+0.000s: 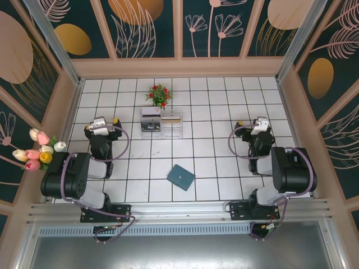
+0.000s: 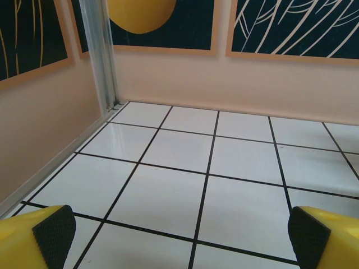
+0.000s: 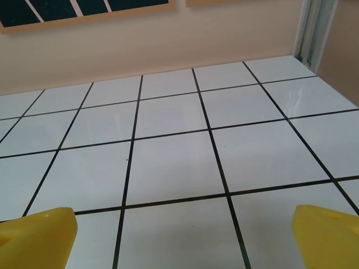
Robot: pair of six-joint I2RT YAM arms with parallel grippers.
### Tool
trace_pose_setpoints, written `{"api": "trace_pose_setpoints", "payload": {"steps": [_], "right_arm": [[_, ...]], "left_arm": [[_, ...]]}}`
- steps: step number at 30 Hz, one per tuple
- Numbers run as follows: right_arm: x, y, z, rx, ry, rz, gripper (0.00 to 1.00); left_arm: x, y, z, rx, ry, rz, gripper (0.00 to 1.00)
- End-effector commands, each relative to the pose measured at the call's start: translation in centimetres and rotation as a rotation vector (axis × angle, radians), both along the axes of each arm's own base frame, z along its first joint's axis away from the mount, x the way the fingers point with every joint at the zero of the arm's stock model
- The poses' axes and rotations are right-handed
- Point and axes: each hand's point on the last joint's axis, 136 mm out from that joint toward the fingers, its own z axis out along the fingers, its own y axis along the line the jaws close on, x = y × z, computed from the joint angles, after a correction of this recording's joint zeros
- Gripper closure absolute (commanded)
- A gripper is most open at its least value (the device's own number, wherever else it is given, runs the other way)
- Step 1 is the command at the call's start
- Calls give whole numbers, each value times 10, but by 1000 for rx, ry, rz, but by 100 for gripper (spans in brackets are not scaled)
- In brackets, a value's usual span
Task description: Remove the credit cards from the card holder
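**Layout before the reach.** The card holder point(image 1: 180, 177) is lying shut and flat on the tiled bench point(image 1: 207, 101), about midway between the two arms and near their bases. The credit cards are presumably tucked inside. Its long axis is running diagonally, from far-left to near-right. The left hand point(image 1: 101, 124) and right hand point(image 1: 259, 124) are both hovering farther out than the holder, so it is lying back and inward of each, and neither is clearly nearer. The overhead view is giving this layout. The wrist views are facing bare tiles and the far wall, and are showing what overhead blurs: both hands released, fingers point(image 2: 53, 238) spread wide, grasping nothing.
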Motion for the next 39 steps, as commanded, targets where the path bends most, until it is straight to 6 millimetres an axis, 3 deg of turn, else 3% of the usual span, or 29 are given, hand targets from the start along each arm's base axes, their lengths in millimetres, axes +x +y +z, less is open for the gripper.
{"api": "trace_pose_setpoints", "payload": {"steps": [1, 27, 31, 35, 39], "right_arm": [[5, -2, 13, 9, -52, -12, 1], [4, -1, 15, 7, -55, -9, 1], [5, -6, 30, -1, -56, -51, 1], [7, -5, 54, 7, -30, -90, 1], [5, -7, 78, 119, 43, -173, 1]], "left_arm": [[1, 0, 4, -15, -19, -9, 1], [-1, 0, 6, -13, -27, -7, 1], [-8, 10, 16, -32, -49, 54, 1], [-1, 12, 24, -57, 20, 73, 1], [2, 19, 47, -156, 40, 131, 1]]}}
